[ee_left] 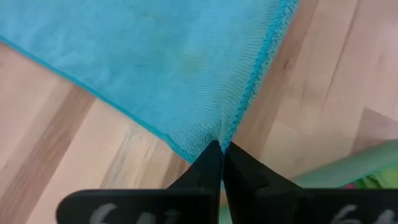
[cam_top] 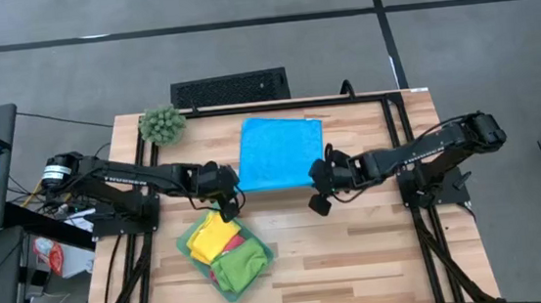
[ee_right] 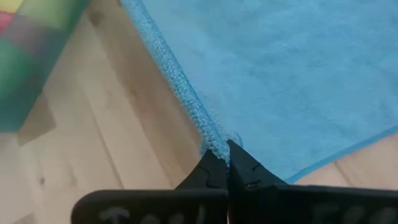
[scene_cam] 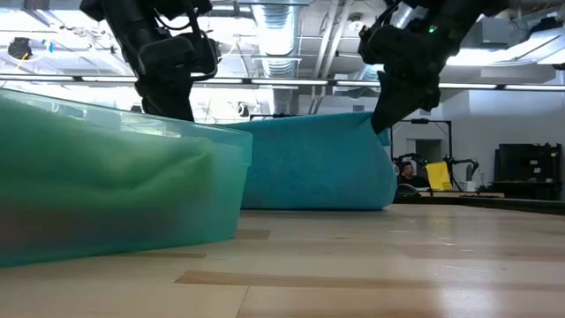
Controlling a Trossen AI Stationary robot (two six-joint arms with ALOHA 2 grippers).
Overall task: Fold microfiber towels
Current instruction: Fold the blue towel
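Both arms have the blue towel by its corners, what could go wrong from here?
The left gripper and right gripper each pinch only the very edge of the blue towel, so a corner might slip free. The tray sits close beside the left gripper, so a sweeping fold might bump it.

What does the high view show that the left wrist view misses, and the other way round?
Only the high view shows the right gripper, the plant ball, and the yellow towel in the tray. Only the left wrist view shows the left gripper pinched shut on the blue towel's corner. Both show the blue towel on the wooden table.
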